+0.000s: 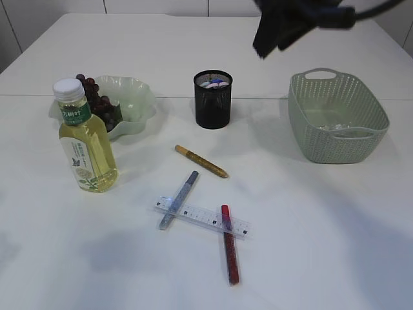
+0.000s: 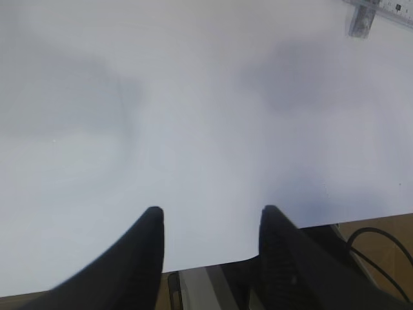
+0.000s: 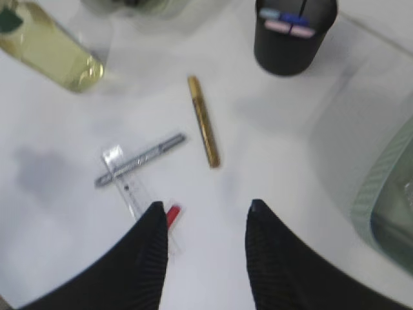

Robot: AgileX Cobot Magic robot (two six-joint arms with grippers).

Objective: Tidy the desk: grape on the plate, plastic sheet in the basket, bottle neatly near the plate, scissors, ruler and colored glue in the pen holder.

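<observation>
Dark grapes [image 1: 97,100] lie in the left part of the green plate [image 1: 139,103]. The yellow bottle [image 1: 87,139] stands upright in front of the plate. The black pen holder [image 1: 213,106] holds scissors with blue and pink handles [image 1: 214,84]. On the table lie a gold glue pen [image 1: 201,161], a grey-blue glue pen [image 1: 179,199], a red glue pen [image 1: 230,244] and a clear ruler [image 1: 201,217] that crosses the last two. My right gripper [image 3: 205,210] is open and empty, high above them [image 1: 263,48]. My left gripper [image 2: 210,213] is open over bare table.
The green basket [image 1: 337,116] stands at the right with a clear plastic sheet [image 1: 335,127] inside. The left wrist view shows the table's near edge and the ruler's end [image 2: 387,8]. The right wrist view shows the pen holder [image 3: 293,45] and the gold glue pen [image 3: 203,121].
</observation>
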